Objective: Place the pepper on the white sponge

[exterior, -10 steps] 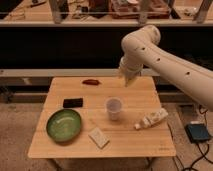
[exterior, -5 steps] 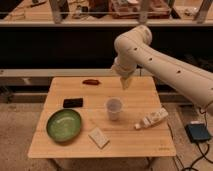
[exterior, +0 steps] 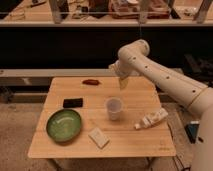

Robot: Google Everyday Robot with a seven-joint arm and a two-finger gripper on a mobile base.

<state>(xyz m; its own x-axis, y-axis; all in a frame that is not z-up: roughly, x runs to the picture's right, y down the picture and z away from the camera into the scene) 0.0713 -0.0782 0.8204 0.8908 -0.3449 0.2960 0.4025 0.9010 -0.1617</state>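
- Pepper (exterior: 90, 82) lies untouched at the table's (exterior: 150, 142) far edge, so pickup is not yet done.
- White sponge (exterior: 98, 137) sits near the front edge, beside the green bowl (exterior: 64, 125), well apart from the pepper.
- Gripper (exterior: 123, 83) hangs above the far side, right of the pepper, carrying nothing; presumably positioned to approach it.
- Cup (exterior: 114, 108) stands between pepper and sponge, an obstacle for the carry.

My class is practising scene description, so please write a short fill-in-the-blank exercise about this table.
1. The pepper lies near the table's ____ edge.
2. The sponge lies just right of the green ____.
3. The gripper hangs above the table, to the ____ of the pepper.
4. The bottle lies on its ____.

Missing words: far; bowl; right; side
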